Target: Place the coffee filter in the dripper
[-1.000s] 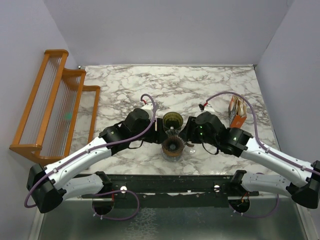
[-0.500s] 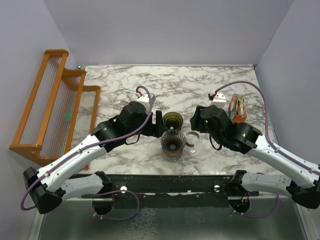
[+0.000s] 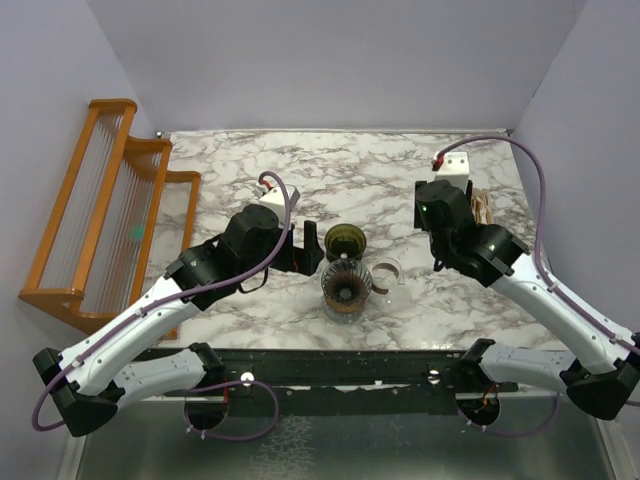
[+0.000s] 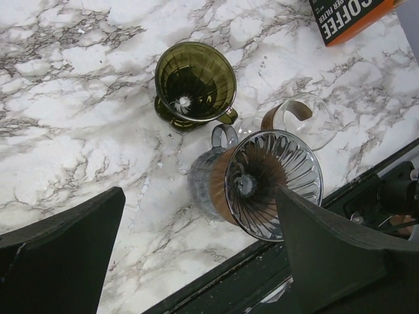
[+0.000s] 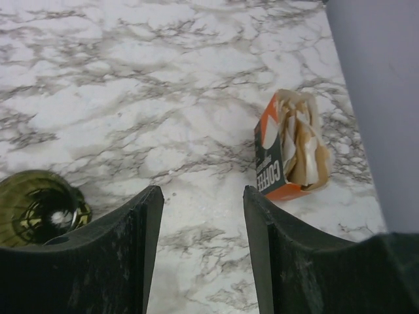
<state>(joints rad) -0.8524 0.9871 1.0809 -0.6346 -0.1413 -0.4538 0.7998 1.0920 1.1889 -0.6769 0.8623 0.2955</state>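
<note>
Left tool (image 3: 310, 250): released, fingers spread wide, nothing between them. It hangs above the tabletop (image 3: 240, 170), just left of the dripper (image 3: 345, 240), not touching it. In the left wrist view the two dark fingers sit at the bottom corners, with marble and glassware showing in the gap.

Right tool (image 5: 203, 209): fingers parted, nothing gripped, bare marble between them. It is over the right half of the tabletop, well apart from the dripper and nearer the orange box (image 5: 273, 163).

Dripper: dark olive, see-through, upright on its round base near the middle of the tabletop, mouth up. Its small handle is on the side facing the clear ribbed dripper (image 3: 346, 288). The inside is ribbed, with a small pale spot at the bottom of the cone; can't tell what it is.

Clear ribbed dripper on a glass jug: upright, brown band around it, just in front of the olive dripper toward the arm bases. A smaller glass piece (image 3: 386, 272) with a brown strip is beside it on the right; its shape is unclear.

Coffee filters (image 5: 302, 137): pale and tan papers packed on edge inside the open orange box, lettered "COFFEE". The box is close to the right wall, well apart from the dripper.

Wooden rack (image 3: 110, 200): off the tabletop's left edge, against the wall.
</note>
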